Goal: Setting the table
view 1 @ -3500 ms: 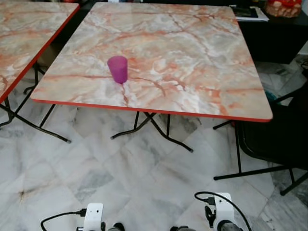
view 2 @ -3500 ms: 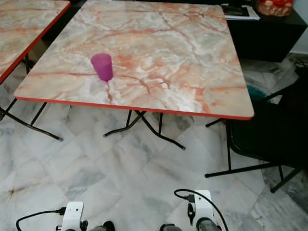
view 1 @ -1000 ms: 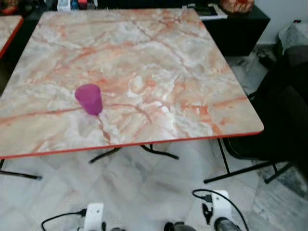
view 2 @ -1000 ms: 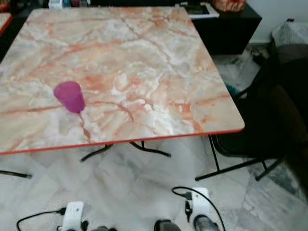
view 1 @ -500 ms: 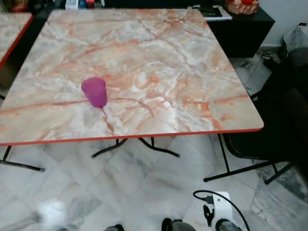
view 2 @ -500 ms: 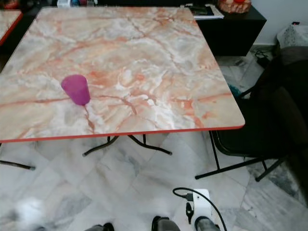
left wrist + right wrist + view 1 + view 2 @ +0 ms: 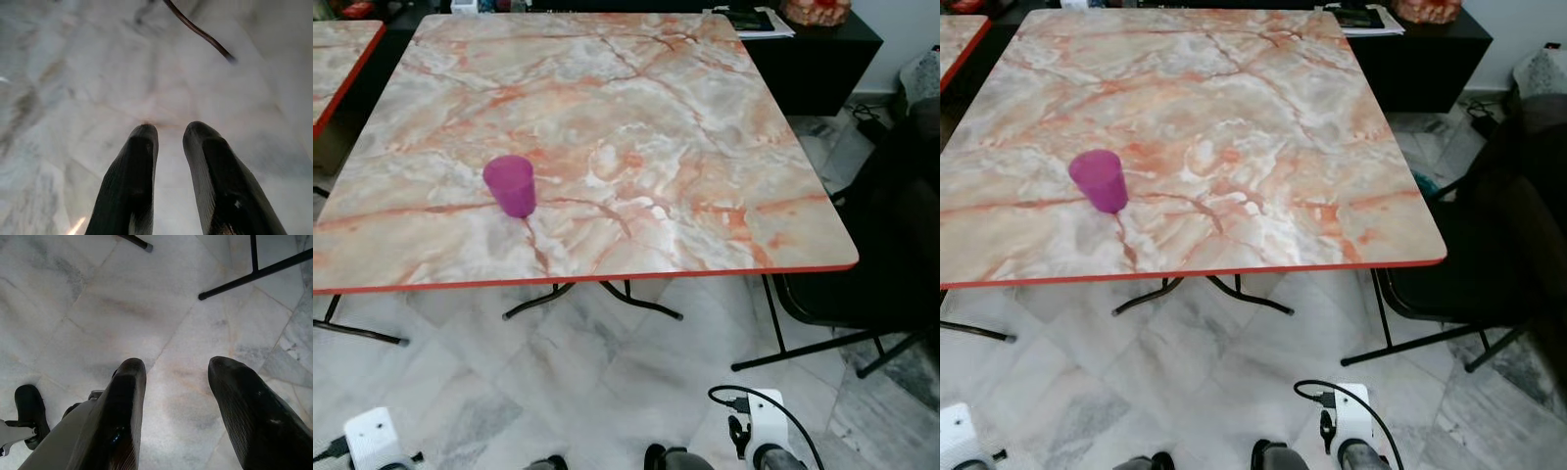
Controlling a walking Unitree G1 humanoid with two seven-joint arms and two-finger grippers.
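Purple cup (image 7: pixel 510 185) upright on the table (image 7: pixel 705 147), near the front edge and toward the front left corner, set in from the orange rim, alone on the marble-pattern top. Opening of the cup facing up; contents not discernible. Second table (image 7: pixel 337 59) of the same pattern at far left, cut off by the frame edge. Black cabinet (image 7: pixel 822 59) beyond the far right corner, carrying papers (image 7: pixel 759 20) and a reddish item cut off at the top edge, identity unclear. Black chair (image 7: pixel 891 255) beside the right edge, largely cropped, seat and back merging into one dark mass. Folding legs under the tabletop partly hidden by the top. Both arms low over the marble floor (image 7: pixel 607 382), wrists barely inside the bottom edge of the head views. Left gripper (image 7: pixel 168 134) pointed at the floor, fingers parted by a narrow gap, nothing between them; floor blurred in the left wrist view, with a dark cable or leg (image 7: pixel 195 29) cut off at the top. Right gripper (image 7: pixel 176 372) also over the floor, fingers spread wide, nothing held; chair legs (image 7: pixel 254 269) above the fingertips, and a black foot (image 7: pixel 29 411) of the robot partly cropped at the frame edge.
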